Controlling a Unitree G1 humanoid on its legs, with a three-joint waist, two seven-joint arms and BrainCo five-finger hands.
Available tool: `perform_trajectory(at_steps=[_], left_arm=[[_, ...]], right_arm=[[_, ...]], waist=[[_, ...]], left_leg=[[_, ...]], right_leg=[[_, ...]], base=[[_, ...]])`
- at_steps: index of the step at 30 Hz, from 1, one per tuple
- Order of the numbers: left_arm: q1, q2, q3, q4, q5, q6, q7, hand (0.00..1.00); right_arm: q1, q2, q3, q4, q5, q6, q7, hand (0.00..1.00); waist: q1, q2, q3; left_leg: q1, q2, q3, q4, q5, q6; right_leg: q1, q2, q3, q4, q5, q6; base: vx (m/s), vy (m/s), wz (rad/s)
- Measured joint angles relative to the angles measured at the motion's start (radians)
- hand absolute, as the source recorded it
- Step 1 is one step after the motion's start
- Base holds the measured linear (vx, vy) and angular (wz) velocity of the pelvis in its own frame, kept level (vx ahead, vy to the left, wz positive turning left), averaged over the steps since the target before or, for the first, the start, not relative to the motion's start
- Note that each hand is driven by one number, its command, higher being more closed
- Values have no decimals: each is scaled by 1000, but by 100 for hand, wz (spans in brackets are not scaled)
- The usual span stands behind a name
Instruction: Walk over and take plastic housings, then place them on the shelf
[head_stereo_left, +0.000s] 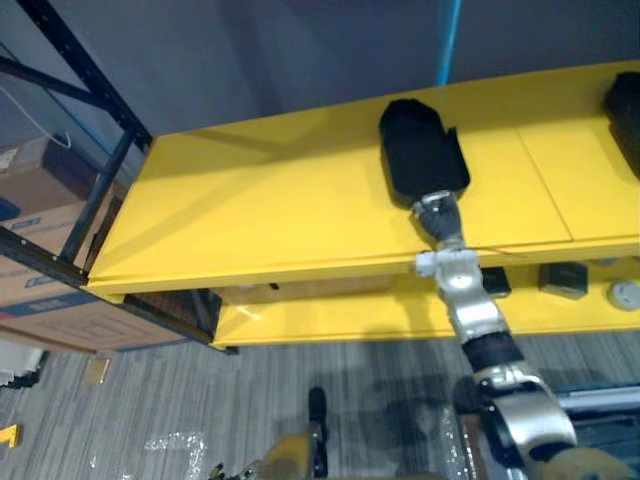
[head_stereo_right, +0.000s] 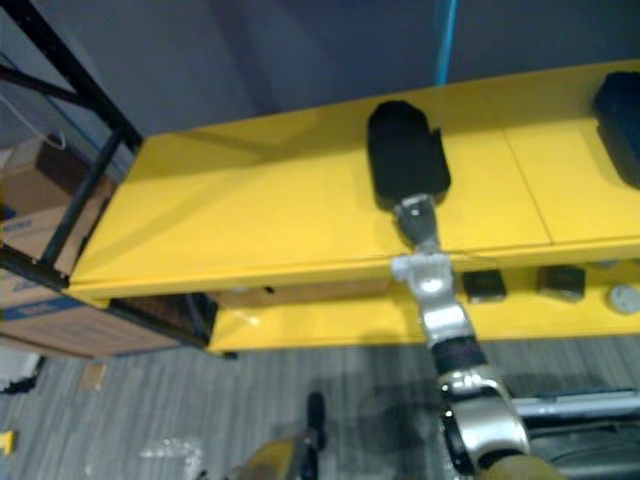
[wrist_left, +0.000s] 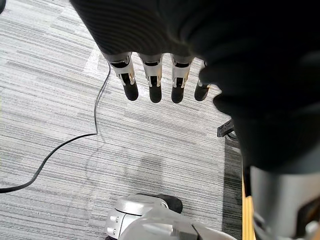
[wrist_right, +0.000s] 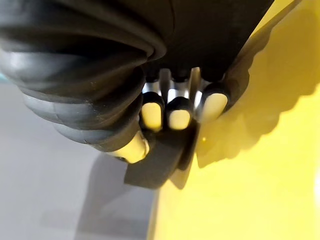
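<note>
Right robot hand (wrist_right: 178, 112): I see the fingers curled down over the edge of a dark plastic housing (wrist_right: 157, 167), gripping it.
Plastic housing: it sits under the fingertips, held in the right robot hand over the yellow upper shelf (head_stereo_left: 260, 200). It throws a shadow on the yellow surface, but I cannot tell whether it touches the shelf.
Head view: hand and housing read as one dark mass, at about 1 o'clock from the middle of the view, with the arm reaching up to it from 5 o'clock.
Second dark piece (head_stereo_left: 625, 105): on the same shelf, at 3 o'clock from the hand, well apart.
Lower tier (head_stereo_left: 340, 315): small dark parts (head_stereo_left: 563, 280) lie at 5 o'clock from the hand.
Left robot hand (wrist_left: 152, 82): fingers straight and relaxed, holding nothing, pointing down at the grey floor (wrist_left: 60, 115).
Cardboard boxes (head_stereo_left: 40, 210): at 9 o'clock, beside the shelf's left end.
</note>
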Motion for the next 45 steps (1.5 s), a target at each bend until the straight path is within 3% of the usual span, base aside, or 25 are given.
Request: perform_trajectory(at_steps=[5,14,18,23,24,29,33,34,35,36,37,38,39,40,42,45], left_arm=[[0,-1,0,0,0,-1,-10,0],[-1,-1,2,-8,0,-13,-11,0],[-2,5,11,-9,8,-18,-11,0],[-2,23,19,-9,9,-26,-6,0],[-2,26,19,-9,9,-32,-5,0],[-4,46,21,-7,9,-43,-1,0],[-39,54,22,23,11,-39,4,0],[-43,54,22,23,12,-37,5,0],[-49,61,23,24,31,-33,5,0],[-52,80,30,24,39,-32,5,0],[-54,69,64,25,42,-14,9,0],[-52,57,73,29,45,-7,12,0],[-50,54,88,37,48,-1,19,0],[-57,58,89,55,49,5,26,0],[-54,62,90,69,63,13,30,0],[-45,69,99,73,101,26,33,0]], right_arm=[[-30,0,-8,29,8,0,-1,100],[-54,10,-8,42,19,-19,-13,100],[57,50,50,-223,17,-16,-39,100],[126,124,144,-368,25,-5,-42,100],[132,132,157,-376,28,-4,-39,0],[170,159,255,-427,87,-12,19,0],[214,171,312,-462,88,-50,40,0],[217,172,316,-463,88,-60,40,0],[233,174,318,-472,88,-80,38,0],[248,180,318,-475,86,-93,34,0],[302,180,317,-507,85,-118,5,0],[333,179,315,-526,85,-132,-8,0],[393,179,318,-552,79,-157,-30,0],[452,179,313,-578,56,-173,-50,0],[526,178,310,-602,34,-198,-70,0],[636,176,277,-622,25,-232,-74,0]], waist=[[3,6,7],[13,-7,20],[9,-28,33],[-5,-66,43],[-4,-71,43],[-2,-105,22],[1,-126,10],[2,-128,9],[0,-142,-1],[-1,-174,-7],[7,-174,-13],[4,-171,-16],[2,-174,-24],[-5,-177,-25],[-8,-182,-29],[-15,-192,-59]], left_leg=[[0,-4,-3,0,1,1],[-4,-5,-3,0,0,1],[-14,-4,-2,0,-1,3],[-9,9,1,-1,-2,2],[-4,17,4,-1,-4,0],[21,56,23,-2,-27,-9],[16,67,25,-2,-33,-15],[12,66,25,-2,-39,-23],[-5,56,28,-1,-82,-57],[-18,40,53,26,-69,-23],[-30,40,109,141,-115,29],[-19,43,110,105,-106,17],[34,34,113,-7,-55,17],[34,42,112,-6,-45,16],[57,60,123,-6,-51,13],[62,72,150,-6,-63,10]], right_leg=[[6,-1,-12,-1,-1,1],[6,-2,-15,-7,-1,1],[4,1,-18,-17,1,3],[5,9,-8,-14,10,6],[4,15,2,-11,16,4],[5,47,39,-2,47,-21],[7,64,35,-26,54,-33],[6,65,33,-33,54,-33],[3,57,20,-60,58,-40],[-8,26,10,-77,61,-42],[-17,23,22,-72,67,-45],[-17,27,31,-68,68,-44],[-26,30,41,-65,85,-52],[-30,39,61,-56,101,-66],[-32,52,94,-40,120,-91],[-49,59,139,-34,121,-91]], base=[[-5,6,4],[1,-1,0],[8,-7,2],[18,-25,-1],[-11,-4,-15],[-39,6,-20],[-70,10,-5],[-74,0,8],[15,14,10],[279,32,-1],[345,52,-5],[401,80,-11],[171,107,1],[129,101,-9],[16,57,-21],[-19,7,-30]])
